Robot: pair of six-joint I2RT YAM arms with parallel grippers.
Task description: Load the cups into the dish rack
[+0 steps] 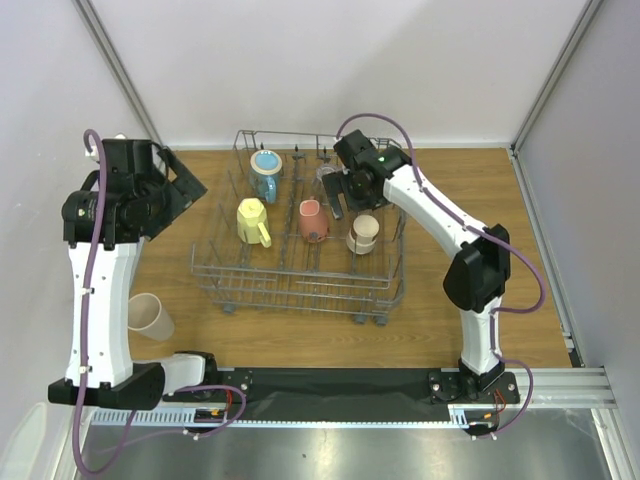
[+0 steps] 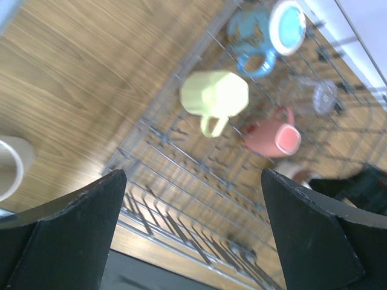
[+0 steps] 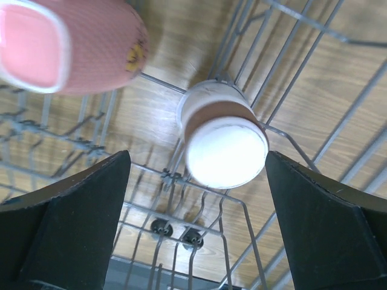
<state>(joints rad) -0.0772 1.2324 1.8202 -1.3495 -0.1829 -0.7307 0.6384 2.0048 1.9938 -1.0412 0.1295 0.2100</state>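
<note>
The grey wire dish rack (image 1: 300, 290) stands mid-table. In it sit a blue cup (image 1: 266, 170), a pale yellow mug (image 1: 252, 220), a salmon pink cup (image 1: 313, 220), a clear glass (image 1: 327, 180) and a cream-and-brown cup (image 1: 363, 233). My right gripper (image 3: 198, 163) hangs open just above the cream-and-brown cup (image 3: 224, 142), whose pale flat end faces the camera, and neither finger touches it. My left gripper (image 2: 192, 181) is open and empty, high over the table, left of the rack. A beige cup (image 1: 150, 316) stands on the table left of the rack.
The pink cup (image 3: 66, 45) lies close to the right gripper's left. Rack tines and wire walls (image 3: 266, 78) surround the right fingers. Bare wood lies right of the rack. White walls enclose the table at the back and sides.
</note>
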